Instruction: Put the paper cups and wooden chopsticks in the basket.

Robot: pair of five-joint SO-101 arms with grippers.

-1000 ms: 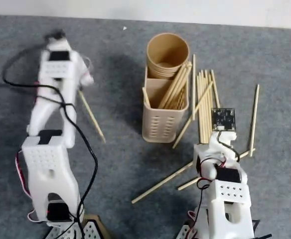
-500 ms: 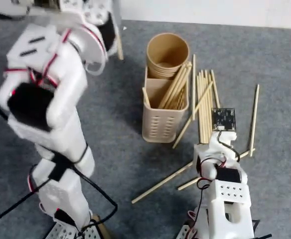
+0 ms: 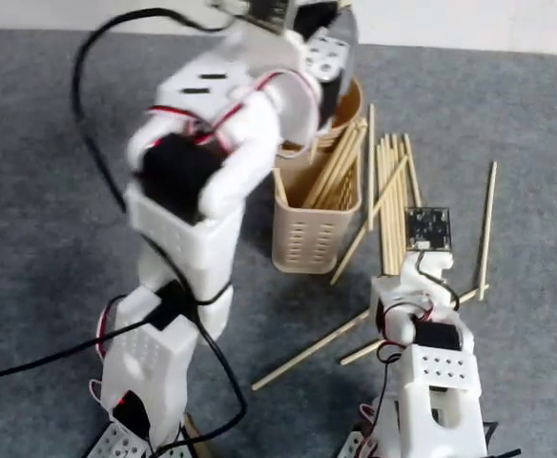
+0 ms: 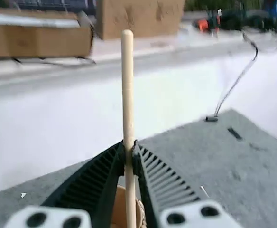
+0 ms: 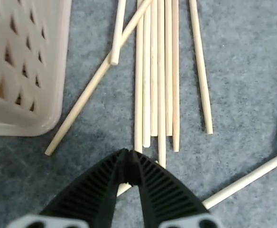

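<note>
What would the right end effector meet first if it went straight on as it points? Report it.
Most likely the near ends of the chopsticks lying side by side on the carpet just ahead of the right end effector; how high it sits above them is unclear.

- The bench (image 3: 50, 114) has a grey cloth covering, felt-like, matt and rough, with a short fuzzy nap.
- The loose chopsticks (image 5: 153, 71) are pale bare wood, smooth and matt.
- The chopstick (image 4: 127, 85) in the left gripper (image 4: 129, 145) is the same pale wood, smooth, with a rounded end.
- The basket (image 3: 315, 239) is beige plastic, smooth with a faint sheen, its walls pierced by small slots.
- The paper cups (image 3: 351, 107) are brown paper, matt.
- The left gripper and the right gripper (image 5: 127, 159) are black matt plastic, ribbed along the jaws.
- The left arm (image 3: 240, 124) and right arm (image 3: 438, 377) have white plastic shells, matt.
</note>
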